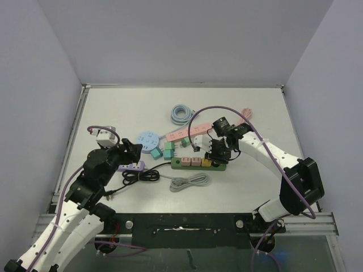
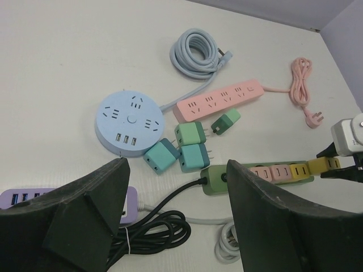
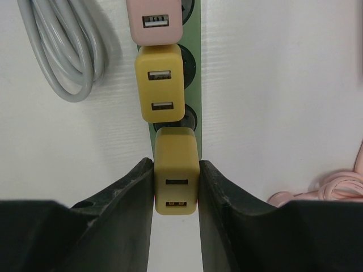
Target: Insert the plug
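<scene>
top view: the green power strip (image 1: 198, 165) carries two pink adapters (image 1: 191, 161) and a yellow adapter (image 1: 207, 162) in its sockets; the right gripper (image 1: 218, 152) sits at its right end.
left wrist: the left gripper (image 2: 177, 187) gapes wide, holding nothing, above a purple strip (image 2: 22, 198).
right wrist shows the grip: fingers pinch the yellow plug (image 3: 177, 178) at the strip's end socket, just beside the seated yellow adapter.

Lower centre of the right wrist view, the yellow plug (image 3: 176, 170) hides its prongs and where they meet the green power strip (image 3: 193, 41), which runs off the top edge.
</scene>
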Tool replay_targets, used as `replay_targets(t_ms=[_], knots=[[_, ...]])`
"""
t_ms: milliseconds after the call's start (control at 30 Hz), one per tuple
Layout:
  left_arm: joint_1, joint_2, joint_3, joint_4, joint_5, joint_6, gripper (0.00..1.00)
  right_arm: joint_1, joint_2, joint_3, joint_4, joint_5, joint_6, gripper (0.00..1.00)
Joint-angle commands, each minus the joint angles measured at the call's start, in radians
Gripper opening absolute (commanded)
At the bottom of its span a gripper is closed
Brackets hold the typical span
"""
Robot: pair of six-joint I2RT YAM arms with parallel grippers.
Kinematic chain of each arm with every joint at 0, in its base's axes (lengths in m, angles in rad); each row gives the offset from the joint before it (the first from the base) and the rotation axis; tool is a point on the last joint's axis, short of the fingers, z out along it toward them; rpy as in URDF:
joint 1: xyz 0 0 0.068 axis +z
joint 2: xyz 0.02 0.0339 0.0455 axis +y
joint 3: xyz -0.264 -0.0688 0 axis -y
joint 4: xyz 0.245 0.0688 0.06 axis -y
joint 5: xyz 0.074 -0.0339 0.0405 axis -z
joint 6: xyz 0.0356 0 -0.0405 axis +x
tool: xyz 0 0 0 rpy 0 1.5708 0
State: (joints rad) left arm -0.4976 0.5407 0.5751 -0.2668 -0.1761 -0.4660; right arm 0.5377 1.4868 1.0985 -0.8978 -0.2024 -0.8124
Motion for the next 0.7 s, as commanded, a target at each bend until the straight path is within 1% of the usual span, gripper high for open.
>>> replay_targets(t_ms=[0, 333, 533, 667], knots=[[0.015, -0.007, -0.003, 0.05, -0.004, 0.009, 0.68, 0.004, 0.009, 0.026, 0.026, -0.027, -0.044, 0.0], [0.025, -0.005, -0.008, 0.058, 0.014, 0.012, 0.68, 0.002, 0.043, 0.014, 0.04, -0.086, -0.063, 0.0], [0.027, -0.008, -0.008, 0.057, 0.017, 0.012, 0.67, 0.0, 0.066, -0.018, 0.055, -0.058, -0.065, 0.0], [0.028, -0.02, -0.011, 0.056, 0.018, 0.01, 0.68, -0.001, 0.06, -0.056, 0.076, -0.01, -0.063, 0.01]])
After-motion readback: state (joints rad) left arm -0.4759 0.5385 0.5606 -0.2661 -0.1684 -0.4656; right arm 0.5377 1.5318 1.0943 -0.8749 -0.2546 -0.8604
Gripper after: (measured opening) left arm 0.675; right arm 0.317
